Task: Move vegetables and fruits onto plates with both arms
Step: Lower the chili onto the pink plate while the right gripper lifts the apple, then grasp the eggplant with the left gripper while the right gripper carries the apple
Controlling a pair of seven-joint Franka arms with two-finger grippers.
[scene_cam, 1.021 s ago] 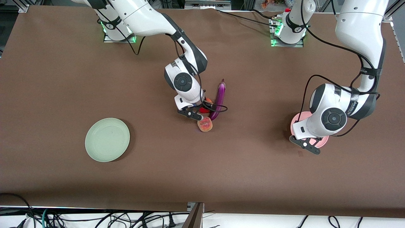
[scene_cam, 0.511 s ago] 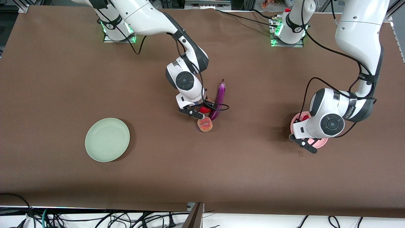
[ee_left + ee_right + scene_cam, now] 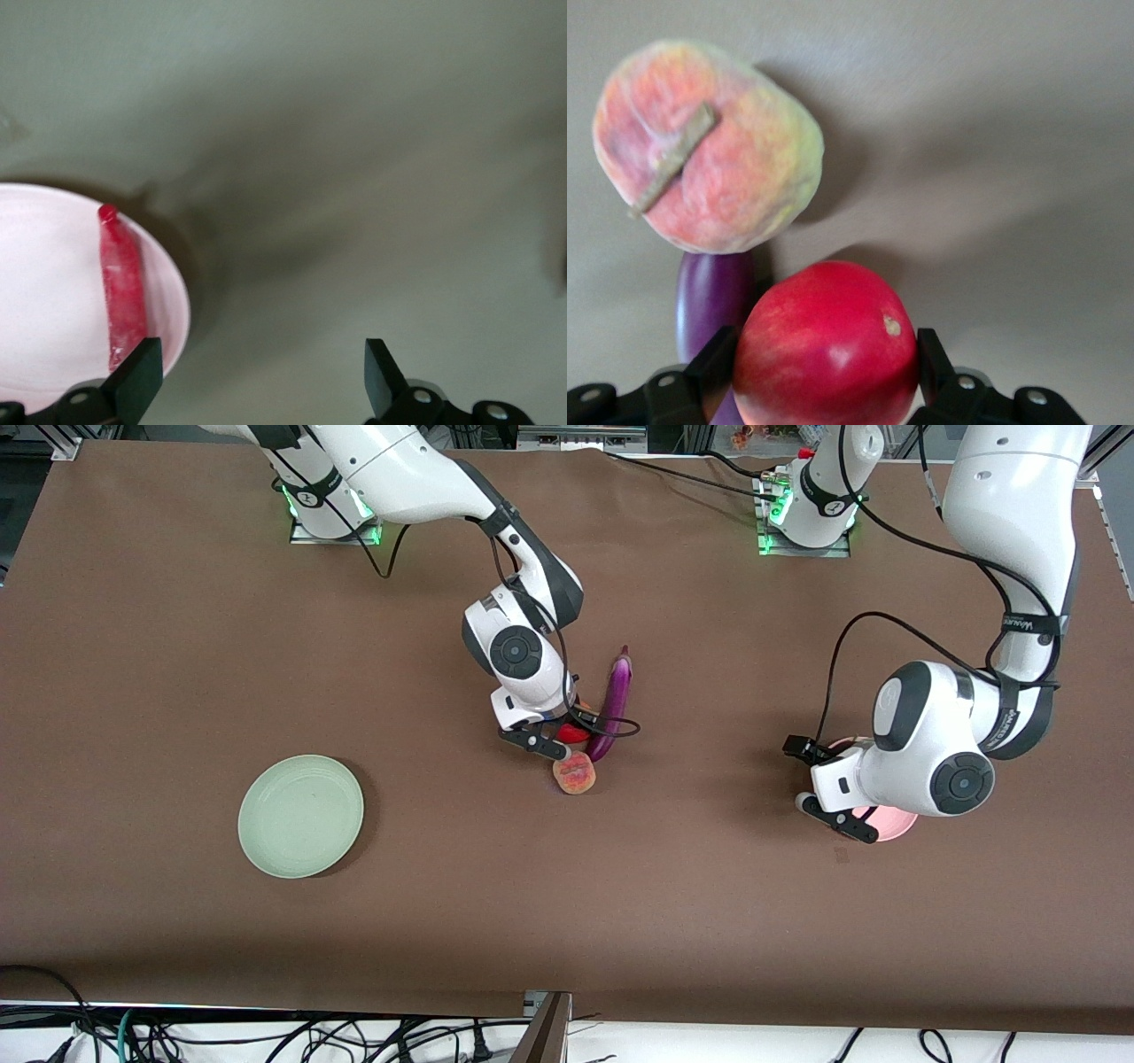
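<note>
right gripper (image 3: 824, 372) clamped on red apple (image 3: 826, 345), touching eggplant (image 3: 613, 701), peach (image 3: 575, 772) just nearer the camera. left gripper (image 3: 257, 376) spread, over pink plate (image 3: 53, 283) edge; chili (image 3: 122, 288) on plate.

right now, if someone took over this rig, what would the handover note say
Right gripper: down in the middle of the table, fingers on either side of the red apple; a firm grip cannot be confirmed.
Left gripper: open, empty, at the edge of the pink plate.
Done: chili pepper lies on the pink plate.
Left: apple, peach and eggplant, clustered mid-table; green plate holds nothing yet.
</note>
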